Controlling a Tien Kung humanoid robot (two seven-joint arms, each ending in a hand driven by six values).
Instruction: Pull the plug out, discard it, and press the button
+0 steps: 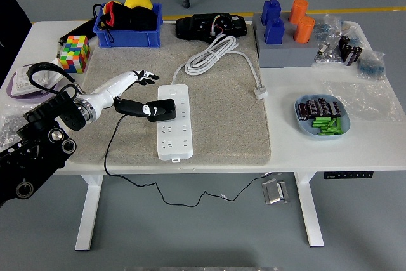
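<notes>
A white power strip [174,125] lies lengthwise on a grey mat [222,118] in the middle of the table. A black plug [154,111] sits across the strip's left side, and its thin black cable [113,141] runs over the table's front edge. My left hand [141,79], white with dark fingertips, reaches in from the left. It hovers just behind and left of the plug, its fingers stretched out and holding nothing. The strip's own white cord [209,55] loops at the back and ends in a white plug [260,91]. No button is discernible.
A blue bin [127,33] with items, a coloured cube [75,53] and a black device [211,27] stand at the back. Blue and orange blocks [287,22] on a grey base and a blue dish [320,117] are on the right. Plastic bags lie at both ends.
</notes>
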